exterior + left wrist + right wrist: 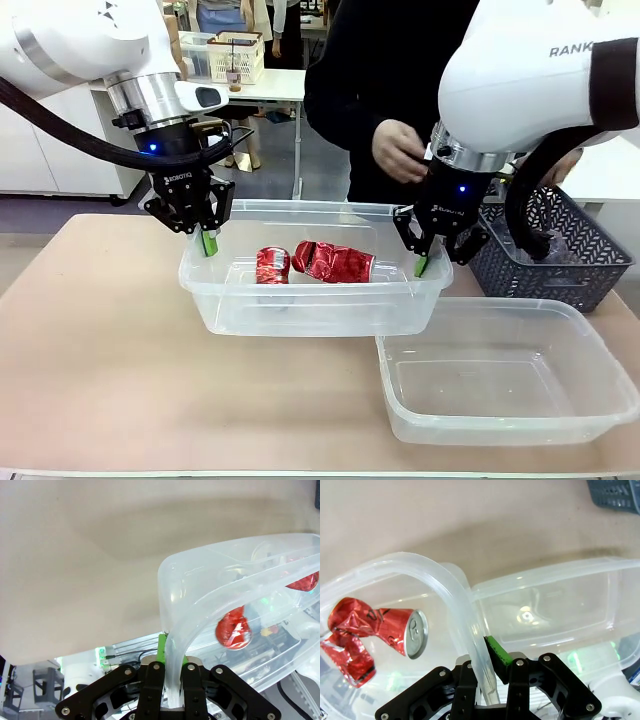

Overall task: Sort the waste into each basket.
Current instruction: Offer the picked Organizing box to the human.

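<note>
Two claws grip one clear tub (300, 310) at mid-table. The left claw (208, 240) is clamped on the tub's left rim and the right claw (425, 262) on its right rim. In the left wrist view the left claw (172, 655) is nearly closed, with the rim wall pinched between its fingers and a green pad (162, 647) against the plastic. The right wrist view is the same: the right claw (487, 655) is narrowed onto the rim, its green pad (497, 652) pressed on. Two crushed red cans (272, 265) (335, 262) lie side by side inside the held tub, toward its far wall. The tub's base is clear of the table (100, 350). An empty clear tub (480, 428) sits near right, just beside the held one. A dark grey lattice basket (560, 270) is at far right. A person in black stands on the far side, one hand (398, 150) close to the right arm's wrist.
</note>
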{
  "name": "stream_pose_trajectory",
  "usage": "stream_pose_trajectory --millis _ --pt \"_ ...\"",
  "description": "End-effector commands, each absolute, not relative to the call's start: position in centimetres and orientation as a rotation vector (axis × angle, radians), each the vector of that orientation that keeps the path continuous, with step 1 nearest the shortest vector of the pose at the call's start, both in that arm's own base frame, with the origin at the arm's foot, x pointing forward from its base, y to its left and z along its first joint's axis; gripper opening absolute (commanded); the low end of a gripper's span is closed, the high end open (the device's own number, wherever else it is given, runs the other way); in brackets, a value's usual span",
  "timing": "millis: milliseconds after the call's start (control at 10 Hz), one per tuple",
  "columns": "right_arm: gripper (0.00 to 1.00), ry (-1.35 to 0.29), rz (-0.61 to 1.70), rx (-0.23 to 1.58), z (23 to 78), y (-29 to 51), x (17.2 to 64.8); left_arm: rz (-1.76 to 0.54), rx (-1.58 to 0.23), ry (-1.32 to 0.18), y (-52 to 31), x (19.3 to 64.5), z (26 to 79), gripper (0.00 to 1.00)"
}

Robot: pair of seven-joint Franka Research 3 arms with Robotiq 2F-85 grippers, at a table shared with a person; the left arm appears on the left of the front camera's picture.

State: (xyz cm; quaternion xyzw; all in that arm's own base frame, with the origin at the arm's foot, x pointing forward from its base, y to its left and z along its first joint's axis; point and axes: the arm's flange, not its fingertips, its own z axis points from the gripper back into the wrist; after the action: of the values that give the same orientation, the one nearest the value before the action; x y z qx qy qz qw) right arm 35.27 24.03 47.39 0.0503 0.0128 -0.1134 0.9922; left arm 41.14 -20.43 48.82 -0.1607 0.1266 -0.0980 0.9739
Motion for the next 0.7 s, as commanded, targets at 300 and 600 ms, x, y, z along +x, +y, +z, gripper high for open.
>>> stream_pose_trajectory --millis 300,600 --pt "0.06 0.018 -0.238 0.107 47.5 23.72 35.46 -0.213 -0.333 0.261 -20.54 40.79 49.14 0.05" --pt "0.06 0.018 -0.238 0.107 47.5 23.72 35.46 -0.213 -0.333 0.261 -20.54 40.79 49.14 0.05"
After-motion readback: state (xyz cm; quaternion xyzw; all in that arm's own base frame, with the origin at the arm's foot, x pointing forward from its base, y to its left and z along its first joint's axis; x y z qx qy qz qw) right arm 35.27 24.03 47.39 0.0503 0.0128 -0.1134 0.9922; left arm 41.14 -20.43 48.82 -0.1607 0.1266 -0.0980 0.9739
